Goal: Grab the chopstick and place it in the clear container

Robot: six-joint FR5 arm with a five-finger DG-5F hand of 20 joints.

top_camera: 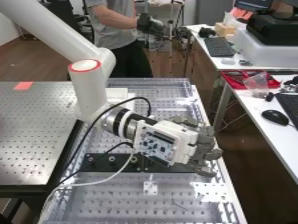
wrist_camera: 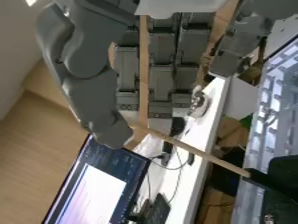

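We see the white arm [top_camera: 91,90] come in from the upper left of the high view, its red-ringed joint left of and above the frame's middle. The hand [top_camera: 205,150] is right of centre there, above the perforated bench [top_camera: 126,200], with its fingers towards the right of the frame. In the wrist view we find it closed in a pinch, with the chopstick [wrist_camera: 193,150] caught between the thumb [wrist_camera: 86,90] and the fingers [wrist_camera: 160,82]. One end of the pale stick is at the tip of the thumb, and the rest slants out from the grip, in front of a white desk and the bench. Its far end meets something black (whether that is part of the stick, we cannot tell).

In the high view, a long black plate [top_camera: 100,162] lies on the bench, left of the hand and partly behind it. A black cable [top_camera: 91,125] loops beside the arm, and a pale cable [top_camera: 93,184] curves towards the lower left. At the left of the frame we see a perforated table [top_camera: 33,135] bearing an orange-red patch [top_camera: 23,86]. On the right, we make out a red tray [top_camera: 233,80] and, below it, a black mouse [top_camera: 275,117]. The wrist view gives us a lit monitor [wrist_camera: 96,192] beyond the thumb.
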